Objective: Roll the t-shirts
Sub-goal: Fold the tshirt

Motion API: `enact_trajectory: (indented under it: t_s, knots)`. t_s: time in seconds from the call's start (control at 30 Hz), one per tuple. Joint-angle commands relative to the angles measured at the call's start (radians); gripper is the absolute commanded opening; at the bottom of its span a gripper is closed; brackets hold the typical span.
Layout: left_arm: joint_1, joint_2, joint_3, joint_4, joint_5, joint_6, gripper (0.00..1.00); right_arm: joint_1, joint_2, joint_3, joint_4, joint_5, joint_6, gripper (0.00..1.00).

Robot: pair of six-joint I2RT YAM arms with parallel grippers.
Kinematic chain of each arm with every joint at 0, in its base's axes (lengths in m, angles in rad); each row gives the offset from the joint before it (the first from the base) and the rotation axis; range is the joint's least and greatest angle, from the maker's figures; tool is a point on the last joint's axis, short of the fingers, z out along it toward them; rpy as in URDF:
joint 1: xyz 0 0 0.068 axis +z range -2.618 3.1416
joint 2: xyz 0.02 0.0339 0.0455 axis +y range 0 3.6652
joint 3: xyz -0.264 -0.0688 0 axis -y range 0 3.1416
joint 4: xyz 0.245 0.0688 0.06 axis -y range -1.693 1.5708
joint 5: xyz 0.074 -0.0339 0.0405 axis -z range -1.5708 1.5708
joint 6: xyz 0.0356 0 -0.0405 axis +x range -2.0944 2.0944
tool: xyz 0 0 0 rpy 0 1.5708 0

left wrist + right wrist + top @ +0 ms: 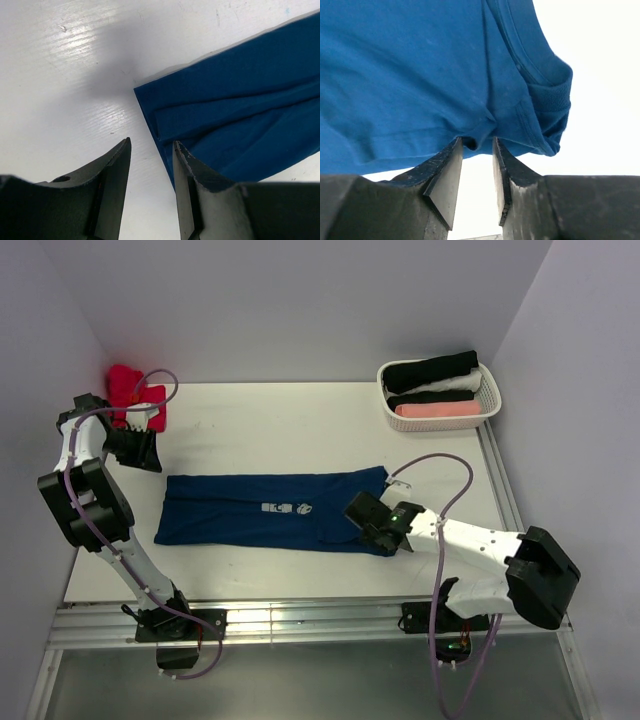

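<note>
Right gripper sits low at the collar end of the navy t-shirt, forearm stretched flat in from the right. Its jaws are parted, with a pucker of cloth at the tips. Left gripper hangs from a high-bent arm over the shirt's far-left corner, jaws apart, nothing between. The shirt lies flat, folded into a long strip. Beyond its right end, a basket holds a black roll, a white roll and a pink roll. Beyond its left end lies a heaped red shirt.
</note>
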Motion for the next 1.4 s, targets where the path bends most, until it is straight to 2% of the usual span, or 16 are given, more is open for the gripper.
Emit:
enact_trajectory:
  t_s: [0.0, 0.17, 0.2, 0.37, 0.57, 0.77, 0.87, 1.1, 1.17, 1.27, 1.37]
  knots:
    - [-0.008, -0.049, 0.007, -0.007, -0.002, 0.008, 0.44, -0.010, -0.025, 0.086, -0.027, 0.100, -0.012, 0.39]
    - [-0.014, -0.050, 0.012, -0.015, 0.004, 0.003, 0.44, -0.235, 0.013, 0.154, 0.086, 0.048, -0.205, 0.48]
    - [-0.014, -0.053, 0.009, -0.012, 0.001, 0.005, 0.44, -0.256, 0.018, 0.161, 0.124, 0.045, -0.246, 0.54]
    - [-0.014, -0.043, -0.004, -0.001, -0.010, -0.005, 0.44, -0.454, 0.163, 0.216, 0.256, -0.072, -0.360, 0.53]
    - [-0.015, -0.033, 0.002, 0.011, -0.024, -0.018, 0.45, -0.531, 0.373, 0.333, 0.338, -0.170, -0.426, 0.52]
    - [-0.016, -0.010, 0.018, 0.017, -0.039, -0.032, 0.44, -0.554, 0.441, 0.372, 0.381, -0.216, -0.440, 0.50]
    - [-0.018, 0.006, 0.029, 0.014, -0.042, -0.037, 0.44, -0.556, 0.470, 0.395, 0.373, -0.222, -0.444, 0.45]
    - [-0.025, 0.020, 0.030, 0.022, -0.059, -0.044, 0.44, -0.562, 0.488, 0.421, 0.373, -0.238, -0.457, 0.15]
    - [-0.027, 0.026, 0.030, 0.022, -0.062, -0.046, 0.44, -0.576, 0.501, 0.431, 0.364, -0.245, -0.466, 0.13]
    - [-0.028, 0.023, 0.025, 0.026, -0.065, -0.046, 0.44, -0.582, 0.493, 0.436, 0.353, -0.235, -0.476, 0.30]
    - [-0.028, 0.022, 0.022, 0.028, -0.065, -0.049, 0.44, -0.588, 0.489, 0.433, 0.348, -0.239, -0.486, 0.38]
